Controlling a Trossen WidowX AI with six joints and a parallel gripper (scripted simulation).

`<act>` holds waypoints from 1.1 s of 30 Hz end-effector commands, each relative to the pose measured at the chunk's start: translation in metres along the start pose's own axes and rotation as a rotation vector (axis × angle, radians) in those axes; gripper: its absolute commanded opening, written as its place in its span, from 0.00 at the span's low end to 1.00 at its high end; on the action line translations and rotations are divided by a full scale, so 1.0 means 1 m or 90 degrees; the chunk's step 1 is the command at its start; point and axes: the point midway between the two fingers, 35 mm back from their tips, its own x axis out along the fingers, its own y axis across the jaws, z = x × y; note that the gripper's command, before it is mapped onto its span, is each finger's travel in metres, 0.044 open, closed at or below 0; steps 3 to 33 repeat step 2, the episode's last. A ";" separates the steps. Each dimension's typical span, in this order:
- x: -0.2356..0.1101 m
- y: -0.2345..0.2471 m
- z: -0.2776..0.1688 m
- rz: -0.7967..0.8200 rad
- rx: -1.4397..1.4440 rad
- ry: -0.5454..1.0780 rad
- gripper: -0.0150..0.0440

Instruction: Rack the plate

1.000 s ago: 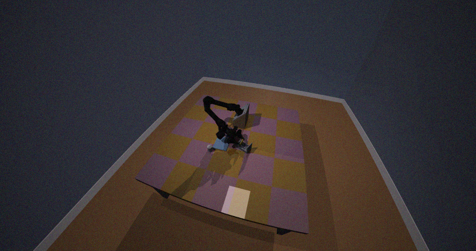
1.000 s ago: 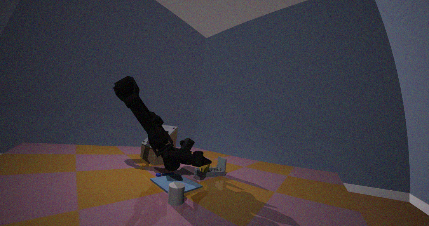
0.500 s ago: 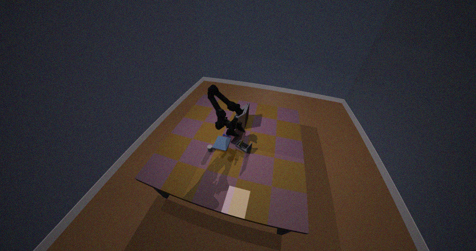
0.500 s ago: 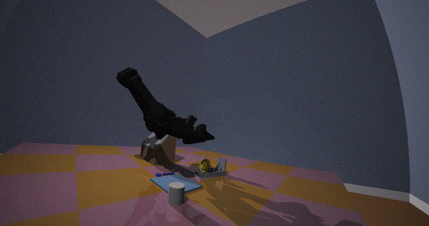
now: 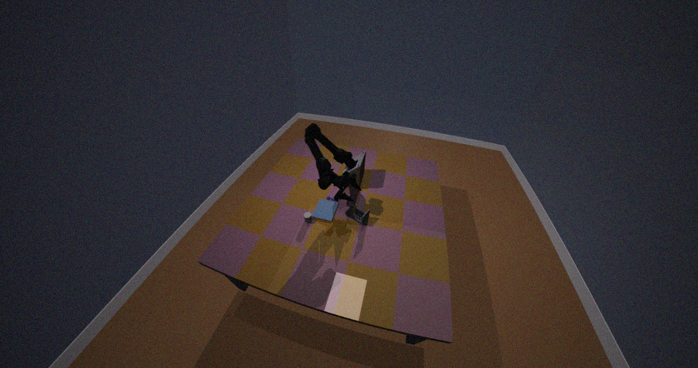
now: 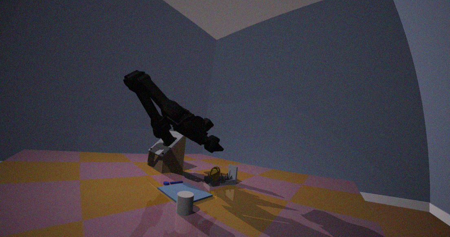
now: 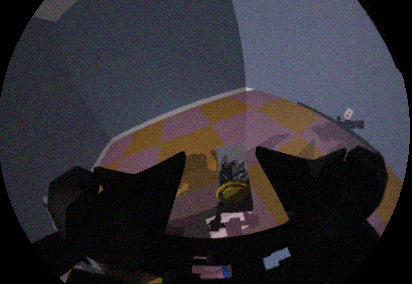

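Centre of the exterior frame: plate stands in the rack on the desk. Our gripper hangs above, released, empty. Retreat step; next we pull clear.

table: checkered top, purple and orange squares; dark legs show under the near edge in the top view
mat: flat light-blue rectangle lying on the table
cup: plain grey cylinder, upright, at the mat's near edge; touching or just beside, can't tell
blue piece: small, long, dark blue, on the table just beyond the mat's far edge
wedge block: tan and grey, standing on the table beyond the mat
pale patch: cream-pink rectangle near the table's front edge, well apart from the rest
floor: brown, light-grey baseboard
walls: blue-grey
ceiling: beige
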 end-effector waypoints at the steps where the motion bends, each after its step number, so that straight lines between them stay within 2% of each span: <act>1: -0.001 0.002 0.000 0.014 0.065 0.044 0.93; 33: -0.001 0.003 0.000 0.018 0.082 0.057 0.93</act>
